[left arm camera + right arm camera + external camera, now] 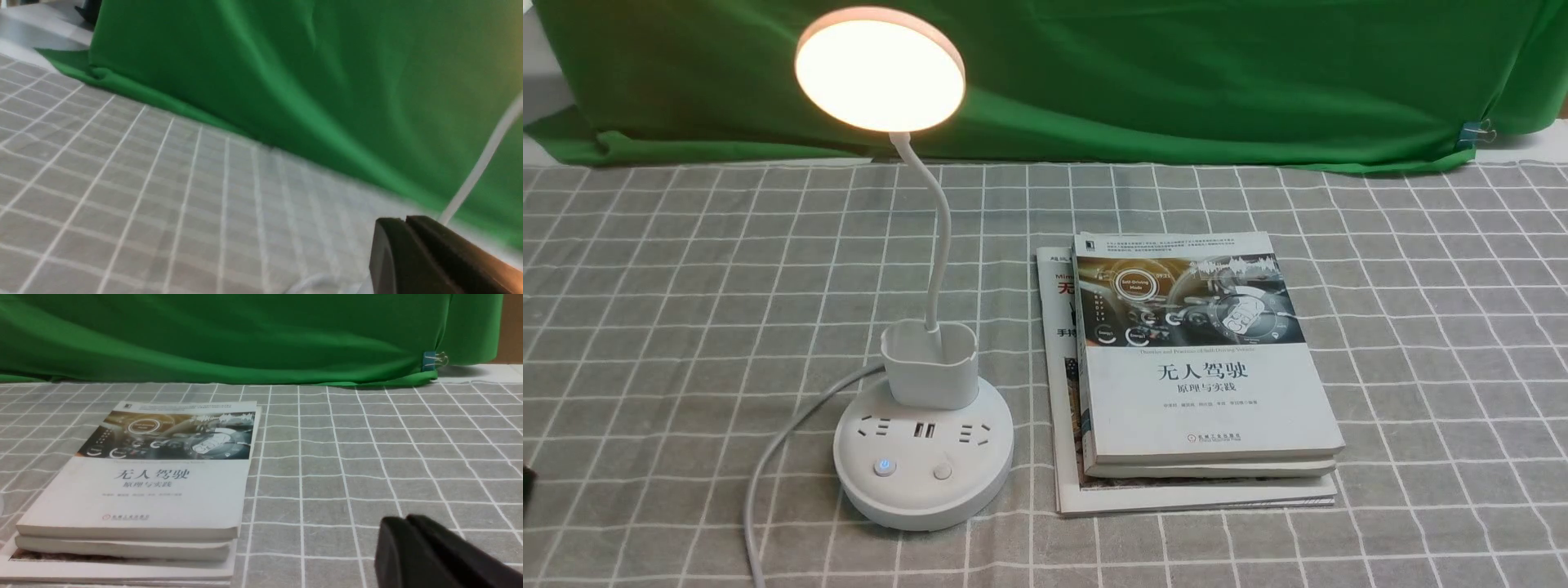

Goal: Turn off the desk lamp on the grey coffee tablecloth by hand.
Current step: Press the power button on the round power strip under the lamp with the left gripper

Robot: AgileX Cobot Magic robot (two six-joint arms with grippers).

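Left end effector [405, 221], black two-fingered: tips together, empty; right end effector [407, 519] likewise. White disc-headed desk lamp [929, 371] was lit on grey gridded tablecloth [686, 286]; switch-off not yet done.

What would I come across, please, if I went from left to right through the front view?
Lit desk lamp → stack of books → blue binder clip at the edge of the green cloth.
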